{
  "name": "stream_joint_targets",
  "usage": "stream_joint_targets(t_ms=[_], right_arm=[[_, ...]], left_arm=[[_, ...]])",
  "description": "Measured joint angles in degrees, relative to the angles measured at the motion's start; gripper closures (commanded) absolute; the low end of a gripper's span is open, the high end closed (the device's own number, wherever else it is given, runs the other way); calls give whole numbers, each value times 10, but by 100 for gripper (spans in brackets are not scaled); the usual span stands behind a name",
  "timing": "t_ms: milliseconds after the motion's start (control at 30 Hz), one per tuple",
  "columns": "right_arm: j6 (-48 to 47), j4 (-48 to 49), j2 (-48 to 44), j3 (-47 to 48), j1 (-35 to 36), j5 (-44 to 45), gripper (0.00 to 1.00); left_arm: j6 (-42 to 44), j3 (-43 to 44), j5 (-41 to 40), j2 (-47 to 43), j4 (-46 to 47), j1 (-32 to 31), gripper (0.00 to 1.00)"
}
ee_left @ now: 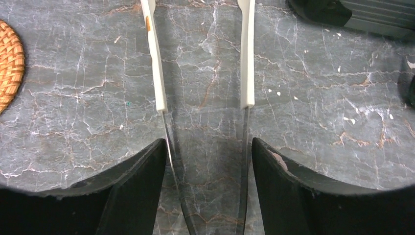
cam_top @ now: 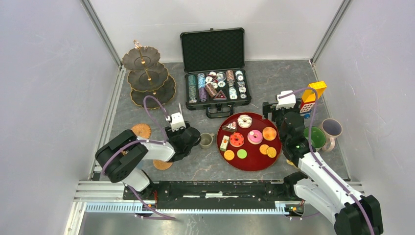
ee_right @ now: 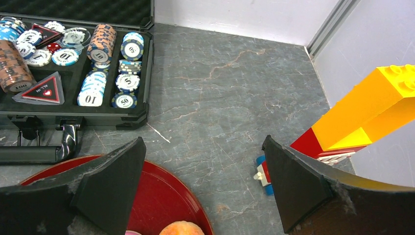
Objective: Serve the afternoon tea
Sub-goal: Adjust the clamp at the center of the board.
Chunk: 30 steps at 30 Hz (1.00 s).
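Observation:
Toy sweets lie on a round red tray (cam_top: pixel 250 165): a white donut (cam_top: pixel 244 121), a red donut (cam_top: pixel 237 139), a pink donut (cam_top: pixel 255 136), orange and green rounds (cam_top: pixel 242 153) and cake slices (cam_top: pixel 229 127). An olive mug (cam_top: pixel 206 140) stands left of the tray. The dark three-tier stand (cam_top: pixel 148 78) is at the back left. My left gripper (cam_top: pixel 187 138) points mostly sideways beside the olive mug. In the left wrist view its fingers (ee_left: pixel 142 191) close from outside on white-tipped tongs (ee_left: pixel 156 73). My right gripper (cam_top: pixel 274 115) (ee_right: pixel 204 138) hangs open over the tray's far right rim (ee_right: pixel 161 196).
An open black case of poker chips (cam_top: pixel 215 88) (ee_right: pixel 73 73) sits behind the tray. A red-yellow block tower (cam_top: pixel 311 98) (ee_right: pixel 372 112) stands at the right, with a green mug (cam_top: pixel 315 138) and a pale mug (cam_top: pixel 332 128) in front of it. Wicker coasters (cam_top: pixel 141 130) (ee_left: pixel 10 63) lie by the left arm.

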Motion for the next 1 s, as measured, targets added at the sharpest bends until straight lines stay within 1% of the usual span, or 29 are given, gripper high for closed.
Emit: stream_joint_targets(t_ms=[100, 267, 433, 633, 767, 867, 1000], right_arm=[[0, 0, 0, 0, 0, -1, 2], [0, 0, 0, 0, 0, -2, 2], [0, 0, 0, 0, 0, -2, 2], [0, 0, 0, 0, 0, -2, 2], [0, 0, 0, 0, 0, -2, 2], [0, 0, 0, 0, 0, -1, 2], [0, 0, -2, 0, 0, -1, 2]], left_arm=[[0, 12, -11, 19, 2, 1, 27], [0, 30, -30, 45, 2, 6, 32], [0, 31, -34, 47, 3, 9, 41], [2, 33, -22, 37, -9, 17, 45], [13, 33, 17, -21, -66, 19, 46], [24, 34, 42, -99, -115, 19, 45], [41, 59, 72, -202, -212, 19, 45]])
